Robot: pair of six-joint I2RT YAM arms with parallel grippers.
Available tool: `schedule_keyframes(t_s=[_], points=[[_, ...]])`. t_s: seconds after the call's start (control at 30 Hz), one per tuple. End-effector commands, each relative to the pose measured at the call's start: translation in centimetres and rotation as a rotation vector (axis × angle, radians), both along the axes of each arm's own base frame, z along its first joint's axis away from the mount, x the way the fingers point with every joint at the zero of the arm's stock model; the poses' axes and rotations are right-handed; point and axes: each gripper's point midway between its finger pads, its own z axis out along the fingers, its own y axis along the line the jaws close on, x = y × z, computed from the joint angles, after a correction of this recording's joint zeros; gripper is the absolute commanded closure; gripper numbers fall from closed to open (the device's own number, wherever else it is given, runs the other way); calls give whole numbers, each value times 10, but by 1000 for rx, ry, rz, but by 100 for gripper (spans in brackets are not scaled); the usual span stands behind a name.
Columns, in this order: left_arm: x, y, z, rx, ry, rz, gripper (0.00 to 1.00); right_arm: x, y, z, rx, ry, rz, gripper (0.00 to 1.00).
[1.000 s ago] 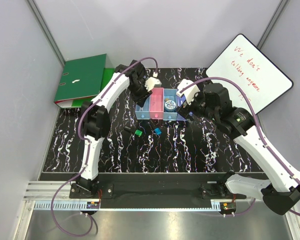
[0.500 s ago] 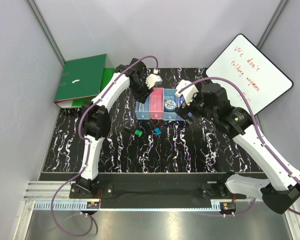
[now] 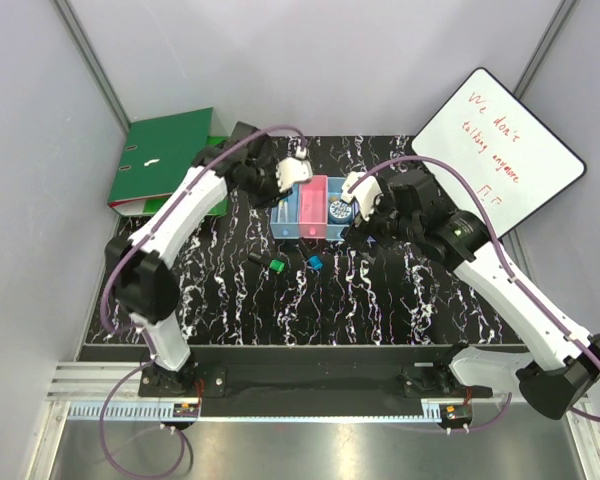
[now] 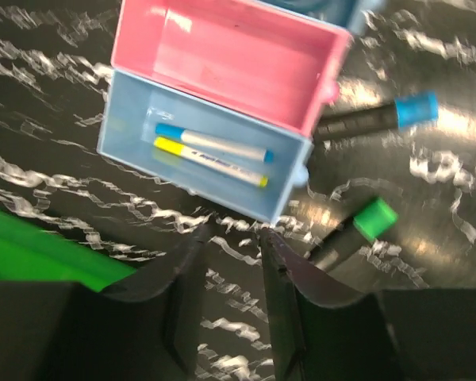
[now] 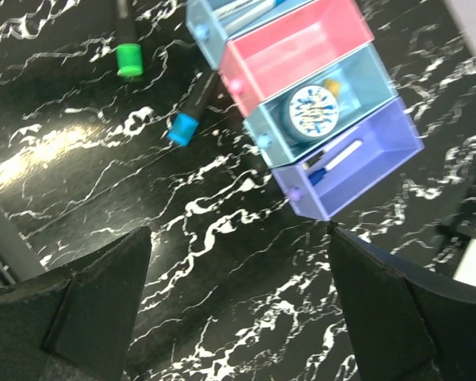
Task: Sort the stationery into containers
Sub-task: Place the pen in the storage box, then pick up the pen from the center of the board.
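The four joined bins stand at the back centre: light blue [image 3: 287,213], pink [image 3: 313,205], blue [image 3: 337,214], and purple [image 5: 357,155]. Two white markers [image 4: 210,151], one blue-capped and one yellow-capped, lie in the light blue bin [image 4: 143,135]. The pink bin [image 4: 222,55] is empty. The round blue-and-white tub [image 5: 313,111] and an orange piece lie in the blue bin, a blue-capped marker [image 5: 333,163] in the purple one. A green-capped black marker [image 3: 275,264] and a blue-capped black marker [image 3: 314,262] lie loose in front. My left gripper [image 4: 232,234] hovers open and empty beside the light blue bin. My right gripper [image 5: 238,238] is wide open, empty, near the purple bin.
Green ring binders [image 3: 165,160] lie at the back left. A whiteboard [image 3: 500,150] with red writing leans at the back right. The black marbled tabletop [image 3: 380,300] stretches toward the arm bases, and grey walls close in both sides.
My left gripper has risen at the left end of the bins, its elbow swinging far left. My right gripper has shifted slightly left and nearer.
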Motion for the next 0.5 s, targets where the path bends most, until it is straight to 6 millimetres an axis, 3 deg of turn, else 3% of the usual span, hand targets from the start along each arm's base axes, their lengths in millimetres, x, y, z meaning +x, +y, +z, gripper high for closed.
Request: schedule_keyframes(t_s=[0.0, 0.03, 0.2, 0.47], points=[[-50, 8, -16, 147, -121, -312, 64, -1, 8, -8, 3, 22, 32, 0], [-66, 16, -37, 188, -85, -347, 64, 2, 8, -6, -3, 4, 31, 0], [-100, 25, -80, 296, -44, -502, 66, 8, 1, 7, -27, -54, 16, 0], [-91, 21, -121, 343, 86, -412, 70, 8, -4, 11, -38, -78, 6, 0]])
